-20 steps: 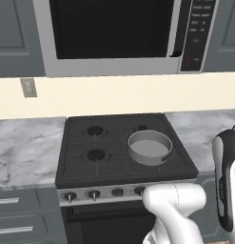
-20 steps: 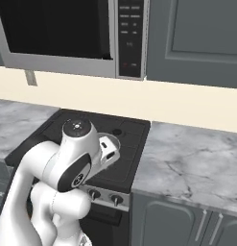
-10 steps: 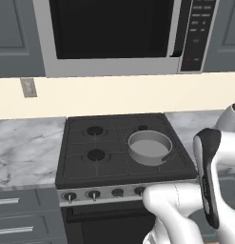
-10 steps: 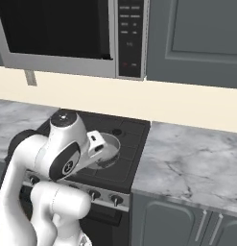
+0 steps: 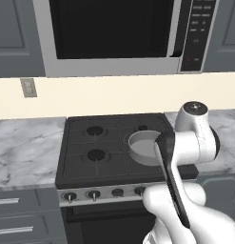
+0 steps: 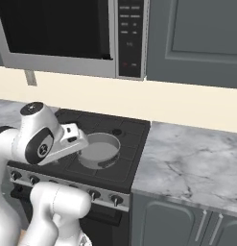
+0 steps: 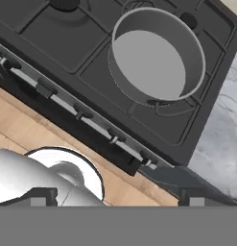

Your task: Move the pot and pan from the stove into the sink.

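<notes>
Gripper (image 7: pixel 115 202) jaws wide, holding nothing, poised above the stove's front edge, likely lining up for a grab. Just ahead and below: row of knobs (image 7: pixel 112 138) on the stove (image 5: pixel 90 167). Beyond that the pot (image 7: pixel 156 55) sits upright on the front burner on the counter side, rim free all round. Nothing blocks the descent. Grey marble counter (image 6: pixel 187 163) beside it, microwave (image 5: pixel 114 33) overhead at the back.

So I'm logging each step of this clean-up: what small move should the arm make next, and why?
Probably bring the open gripper forward and down toward the near rim of the pot. The pot sits on the stove's front right burner, nothing is held, and in the hand view the fingertips are short of it, above the knob row and the floor.
</notes>
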